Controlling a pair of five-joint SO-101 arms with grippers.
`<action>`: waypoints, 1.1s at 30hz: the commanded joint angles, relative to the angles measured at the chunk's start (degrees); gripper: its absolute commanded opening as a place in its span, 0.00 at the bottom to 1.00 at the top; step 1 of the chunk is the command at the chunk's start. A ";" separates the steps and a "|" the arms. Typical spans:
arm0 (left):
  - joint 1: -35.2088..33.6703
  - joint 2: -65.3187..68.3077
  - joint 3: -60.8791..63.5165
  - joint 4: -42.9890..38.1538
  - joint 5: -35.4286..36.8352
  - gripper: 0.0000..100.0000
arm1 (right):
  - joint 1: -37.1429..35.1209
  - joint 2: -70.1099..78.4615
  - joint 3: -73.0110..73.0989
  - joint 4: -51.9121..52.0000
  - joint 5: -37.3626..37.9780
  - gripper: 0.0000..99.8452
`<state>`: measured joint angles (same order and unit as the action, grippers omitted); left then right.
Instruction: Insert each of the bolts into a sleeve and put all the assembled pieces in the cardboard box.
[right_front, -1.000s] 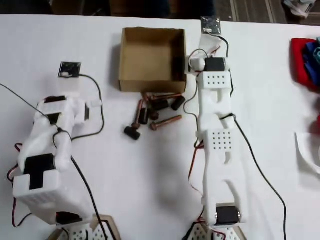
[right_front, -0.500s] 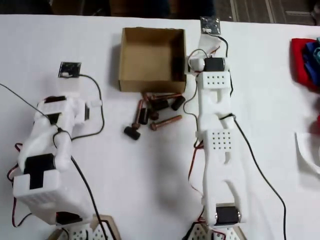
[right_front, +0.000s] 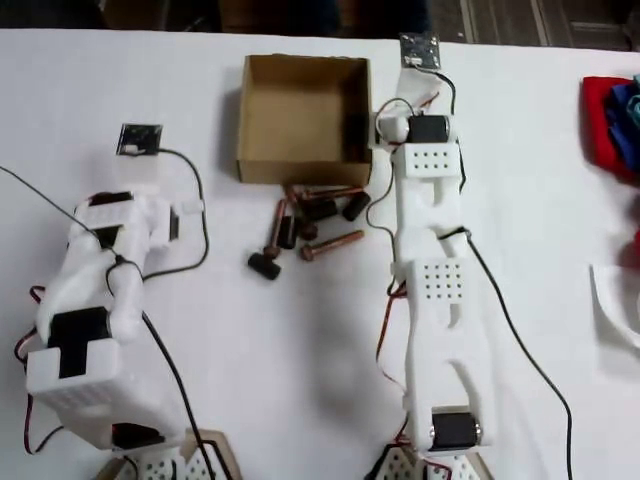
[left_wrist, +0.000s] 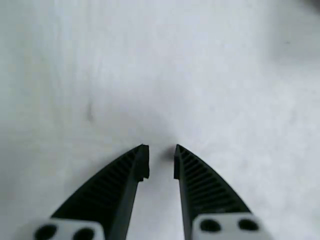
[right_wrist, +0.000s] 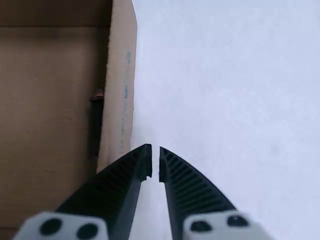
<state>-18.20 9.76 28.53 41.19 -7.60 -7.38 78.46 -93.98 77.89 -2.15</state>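
The left gripper (left_wrist: 161, 161) is hanging over the bare white table (right_front: 250, 380). Its fingers are sitting a little apart and holding nothing. The right gripper (right_wrist: 155, 163) is hanging just beside the outer wall of the cardboard box (right_wrist: 120, 95), with its fingers almost touching and holding nothing. One dark piece (right_wrist: 95, 127) is lying inside the box against that wall. The bolts (right_front: 335, 243) and sleeves (right_front: 264, 266) are lying in a pile on the table, next to the box.

My left arm (right_front: 95, 300) and right arm (right_front: 440, 330) are blocky white plastic shells with black motors (right_front: 75, 340) set in; the right one bears two panels (right_front: 440, 280) of small round holes. Black and red cables (right_front: 505, 305) trail alongside. My left hand (left_wrist: 161, 162) and right hand (right_wrist: 155, 162) have black, ribbed, tapering fingers (left_wrist: 120, 185) on white mounts (left_wrist: 65, 231).
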 joint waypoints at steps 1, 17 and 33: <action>-0.53 -0.18 -2.24 0.26 0.26 0.10 | -1.63 -3.21 -1.58 0.66 0.44 0.02; -0.53 -0.18 -2.24 0.53 0.44 0.10 | -4.44 -24.75 -0.88 23.52 6.15 0.13; -15.30 0.00 -5.05 0.62 19.60 0.10 | -21.93 -54.02 58.46 19.12 11.87 0.12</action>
<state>-27.78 9.93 26.07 41.45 4.97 -25.93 31.69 -47.56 99.60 8.84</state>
